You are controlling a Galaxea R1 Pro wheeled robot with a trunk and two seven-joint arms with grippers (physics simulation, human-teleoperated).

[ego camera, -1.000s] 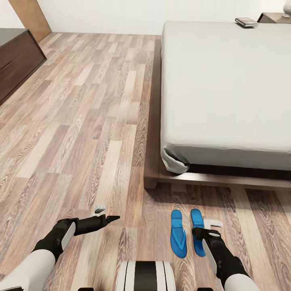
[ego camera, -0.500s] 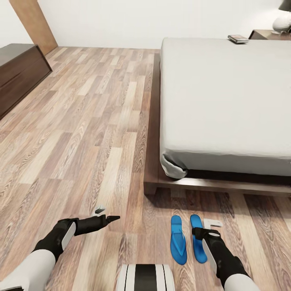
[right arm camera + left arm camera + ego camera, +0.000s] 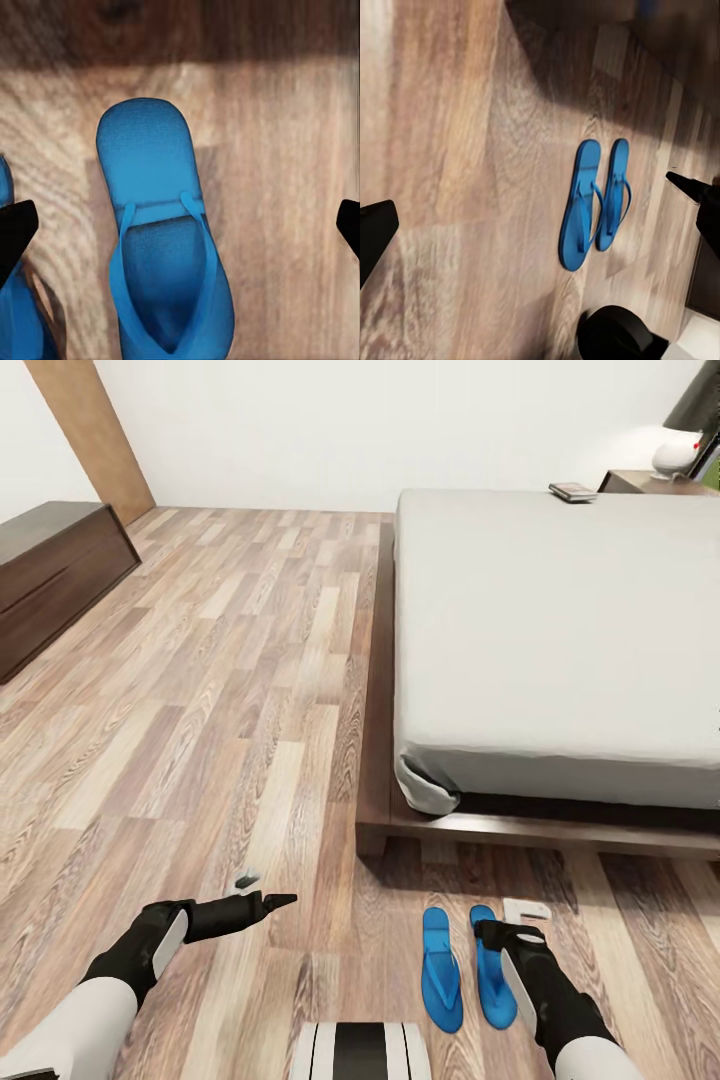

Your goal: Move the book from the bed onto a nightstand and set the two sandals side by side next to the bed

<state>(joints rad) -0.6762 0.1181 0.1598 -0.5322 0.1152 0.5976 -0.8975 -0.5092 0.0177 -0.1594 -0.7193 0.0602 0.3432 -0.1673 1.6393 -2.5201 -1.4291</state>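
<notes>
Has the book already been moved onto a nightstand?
No, in the head view the book lies on the bed's far corner, beside the nightstand.

A home bedroom: low platform bed, nightstand, wood-plank floor.

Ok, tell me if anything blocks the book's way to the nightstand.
Nothing visible does. The book lies at the far corner of the bed, close to the nightstand, where a white lamp base stands on the top.

bright even light, dim blurry wrist views
</notes>
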